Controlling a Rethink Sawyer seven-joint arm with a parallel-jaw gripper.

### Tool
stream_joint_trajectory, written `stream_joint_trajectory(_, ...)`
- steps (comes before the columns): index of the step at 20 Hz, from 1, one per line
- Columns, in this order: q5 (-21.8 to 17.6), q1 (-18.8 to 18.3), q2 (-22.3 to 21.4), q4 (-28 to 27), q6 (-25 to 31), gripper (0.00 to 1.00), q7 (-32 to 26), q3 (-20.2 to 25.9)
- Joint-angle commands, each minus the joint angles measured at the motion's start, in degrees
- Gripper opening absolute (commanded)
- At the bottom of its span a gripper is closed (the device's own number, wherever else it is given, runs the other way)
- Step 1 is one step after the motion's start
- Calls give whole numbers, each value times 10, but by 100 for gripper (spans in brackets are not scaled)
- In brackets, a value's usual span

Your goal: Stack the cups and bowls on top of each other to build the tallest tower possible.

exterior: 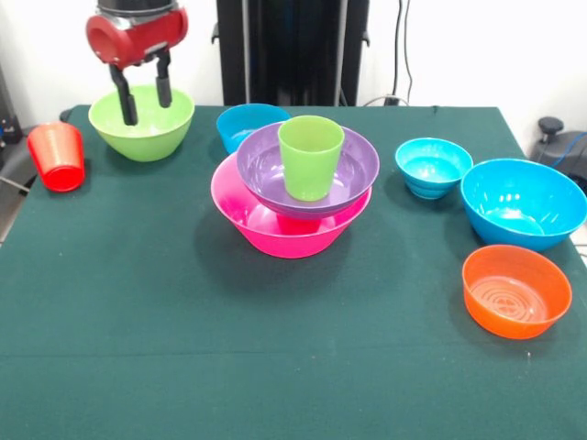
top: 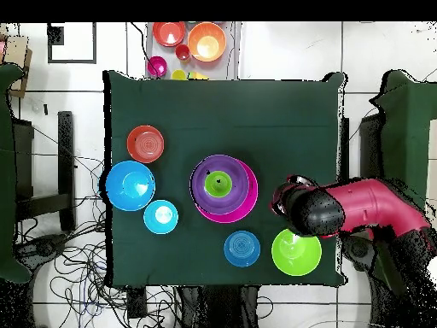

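The tower stands mid-table: a wide hot pink bowl [exterior: 289,225] holds a purple bowl [exterior: 316,179], with the lime green cup [exterior: 311,156] upright inside it; it also shows in the overhead view [top: 224,188]. My gripper [exterior: 144,99] is open and empty, its black fingers [exterior: 124,105] hanging in front of the lime green bowl [exterior: 142,128] at the back left. The red-orange cup [exterior: 57,156] lies at the left table edge. A small cyan bowl [exterior: 246,124] sits behind the tower and another [exterior: 433,167] to its right. The large blue bowl [exterior: 523,203] and the orange bowl [exterior: 515,291] stand at the right. The crimson-pink cup is out of view.
The red arm [top: 350,209] reaches in over the table's right side in the overhead view and hides the red-orange cup there. Several spare bowls [top: 206,41] lie off the table beyond its near edge. The green cloth [exterior: 229,348] covers the table.
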Motion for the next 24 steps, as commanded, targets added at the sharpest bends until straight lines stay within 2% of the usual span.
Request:
stream_joint_trajectory(1,-90,31,25,80,-52,100,-100,6)
stream_joint_trajectory(12,-98,10,62,80,-7,100,-183,15)
stream_joint_trajectory(18,-144,4,87,85,-21,100,-200,0)
stream_joint_trajectory(24,-172,-11,119,66,-15,100,-227,-14)
